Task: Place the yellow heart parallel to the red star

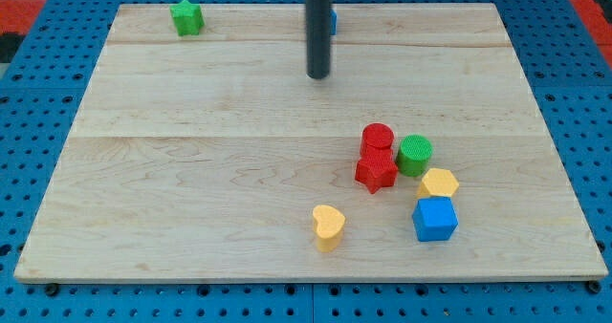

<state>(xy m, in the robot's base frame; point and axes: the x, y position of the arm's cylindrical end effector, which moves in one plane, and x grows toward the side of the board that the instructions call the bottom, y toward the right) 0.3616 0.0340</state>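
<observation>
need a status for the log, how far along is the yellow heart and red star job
Nothing looks done yet: the yellow heart sits apart from the red star, lower and toward the view's left. In hand: my tip is far up the board, touching no block. Left: bring the tip down beside the heart and push it level with the star.

Wooden board (191, 151) carries green star (186, 17), red cylinder (378, 138), red star (376, 170), green cylinder (414, 155), yellow hexagon (439, 183), blue cube (435, 218), yellow heart (328, 226)

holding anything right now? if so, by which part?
Nothing is held. My tip touches no block, near the view's top, well above the yellow heart and red star.
</observation>
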